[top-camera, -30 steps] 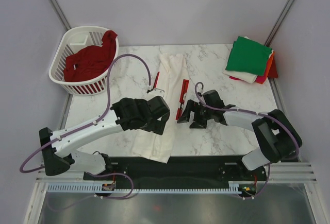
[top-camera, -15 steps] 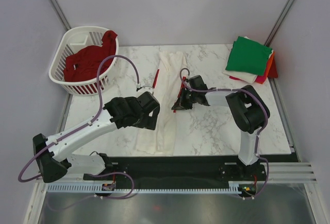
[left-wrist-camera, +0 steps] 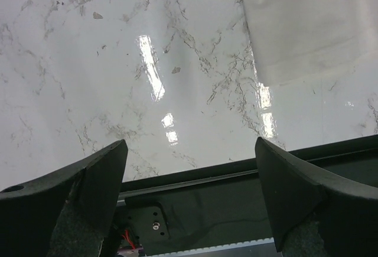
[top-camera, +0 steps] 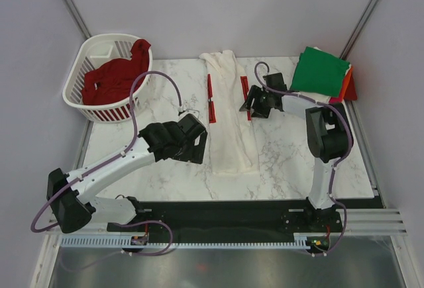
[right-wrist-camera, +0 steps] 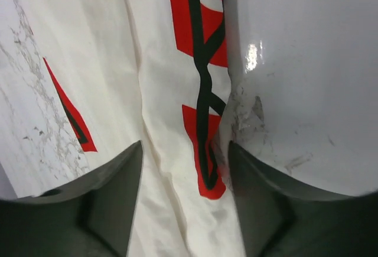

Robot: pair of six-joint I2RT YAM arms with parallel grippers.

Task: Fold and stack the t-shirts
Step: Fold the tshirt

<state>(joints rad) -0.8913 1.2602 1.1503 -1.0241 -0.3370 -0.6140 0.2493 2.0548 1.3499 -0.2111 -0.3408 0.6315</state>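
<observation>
The white t-shirt with red print lies as a long narrow strip down the middle of the table. Print shows along both long edges, so I judge the lengthwise folds made and the crosswise fold still to do. At the far left corner the white slatted basket holds a crumpled dark red tee, not yet dealt with. At the far right corner sits the stack of folded tees, the green one on top with white, orange and red edges beneath, well apart from the strip, which leaves working room. The left claw hangs wide open over bare marble just beside the strip's near left edge, holding nothing. The right claw stands above the print at the strip's far right edge. Its jaws are parted with flat cloth showing between them and nothing pinched, and it is likely placed to take that edge.
</observation>
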